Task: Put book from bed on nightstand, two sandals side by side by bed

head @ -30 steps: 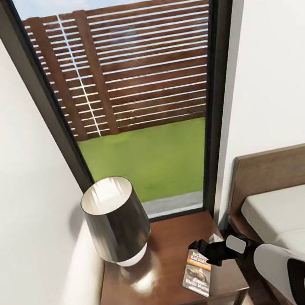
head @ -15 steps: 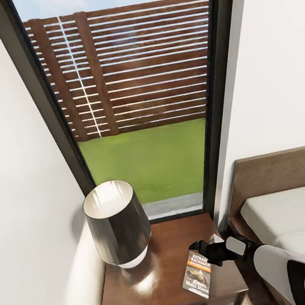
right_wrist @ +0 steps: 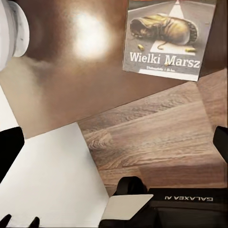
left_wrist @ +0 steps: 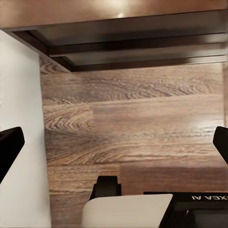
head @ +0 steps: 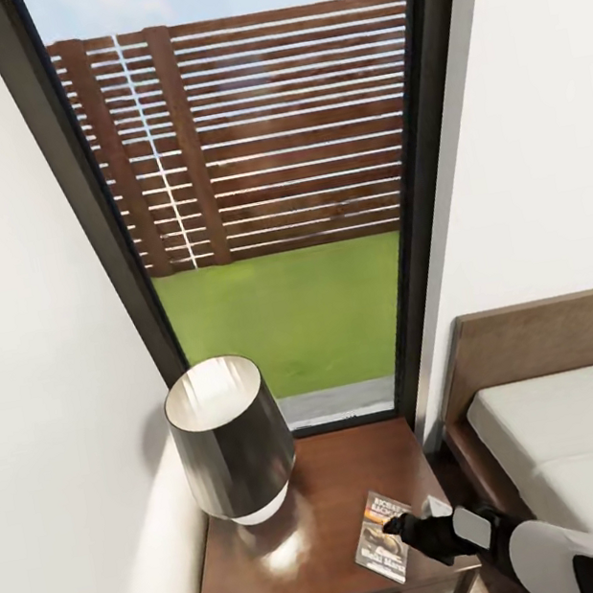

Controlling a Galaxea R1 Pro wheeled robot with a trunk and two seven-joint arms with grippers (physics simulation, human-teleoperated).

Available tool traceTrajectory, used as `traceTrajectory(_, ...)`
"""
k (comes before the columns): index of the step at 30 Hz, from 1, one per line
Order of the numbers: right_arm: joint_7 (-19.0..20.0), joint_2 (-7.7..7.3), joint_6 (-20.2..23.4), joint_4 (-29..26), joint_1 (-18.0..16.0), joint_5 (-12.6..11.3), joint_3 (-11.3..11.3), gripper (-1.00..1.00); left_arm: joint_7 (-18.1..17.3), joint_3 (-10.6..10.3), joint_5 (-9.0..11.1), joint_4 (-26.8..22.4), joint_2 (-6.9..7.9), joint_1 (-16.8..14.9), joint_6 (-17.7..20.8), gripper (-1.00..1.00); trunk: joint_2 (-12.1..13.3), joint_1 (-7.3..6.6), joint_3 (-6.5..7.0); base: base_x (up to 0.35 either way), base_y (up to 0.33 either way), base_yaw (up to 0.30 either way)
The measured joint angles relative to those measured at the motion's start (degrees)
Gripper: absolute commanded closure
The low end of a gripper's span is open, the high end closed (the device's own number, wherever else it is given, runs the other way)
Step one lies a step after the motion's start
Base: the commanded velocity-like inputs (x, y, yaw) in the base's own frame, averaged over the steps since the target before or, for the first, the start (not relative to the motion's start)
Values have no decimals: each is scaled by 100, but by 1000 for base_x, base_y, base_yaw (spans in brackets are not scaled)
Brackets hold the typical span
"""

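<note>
On the nightstand (head: 308, 528), in the corner between the window (head: 259, 196) and the bed (head: 572, 423), the book (head: 378, 535) is lying flat near the front right edge. A dark lamp (head: 232, 439) is standing on the nightstand's left side, well apart from the book.

I am looking down through the head camera. My right gripper (head: 400, 523) is hovering over the book's right edge, at the end of a white forearm reaching in from the lower right. In the right wrist view the book (right_wrist: 166, 40) is showing its cover, a worn boot and the title "Wielki Marsz", lying free on the glossy wood with nothing pinching it. The two black fingertips (right_wrist: 10, 149) are sitting at opposite edges of that view, so I am reading the jaws as spread wide and empty.

My left gripper (left_wrist: 114, 147) is pointing at the plank floor (left_wrist: 133, 123) below a dark wooden edge. Its fingertips are likewise standing far apart, holding nothing.

I am judging the book step as done: it is resting on a nightstand, off the bed. The sandals are what is left; finding them and setting them side by side next to the bed is the remaining work.
</note>
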Motion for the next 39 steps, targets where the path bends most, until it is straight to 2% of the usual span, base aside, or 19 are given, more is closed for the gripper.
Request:
traceTrajectory(5, -27, -2, -299, -9, 379, 2, 247, -100, 0, -5, -2, 15, 5, 12, -47, -100, 201, -110, 90, 0, 0, 0)
traceTrajectory(10, -55, -3, -636, -18, 844, 3, 392, -100, 6, -4, -3, 60, 8, 34, -77, -100, 401, -220, 179, 0, 0, 0)
traceTrajectory(11, -55, -3, -638, -18, 849, 1, 386, -100, 5, -5, -3, 61, 8, 34, -77, -100, 441, -242, 198, 0, 0, 0)
traceTrajectory(12, -63, -3, -740, -25, 1032, 8, 462, -100, 8, -1, -2, 95, 13, 46, -100, -100, 481, -264, 215, 0, 0, 0)
traceTrajectory(16, -76, -19, -922, -38, 1365, 8, 571, -100, 10, 0, 3, 157, 22, 62, -181, -100, 642, -352, 287, 0, 0, 0)
traceTrajectory(17, -76, -19, -925, -38, 1370, 6, 565, -100, 9, -1, 3, 158, 22, 62, -182, -100, 682, -374, 306, 0, 0, 0)
traceTrajectory(24, -91, -67, -1352, -62, 2126, 9, 868, -100, 12, 2, 11, 359, 35, 85, -335, -100, 963, -527, 431, 0, 0, 0)
traceTrajectory(29, -102, -80, -1453, -138, 2462, 9, 947, -100, 9, 2, 14, 485, 40, 110, -361, -100, 1164, -637, 521, 0, 0, 0)
traceTrajectory(36, -143, -85, -1553, -418, 2712, -9, 979, -100, 6, 1, 14, 552, 44, 217, -374, -100, 1445, -791, 647, 0, 0, 0)
traceTrajectory(39, -148, -89, -1724, -533, 2841, -15, 986, -100, 6, 1, 15, 568, 49, 288, -376, -100, 1565, -857, 701, 0, 0, 0)
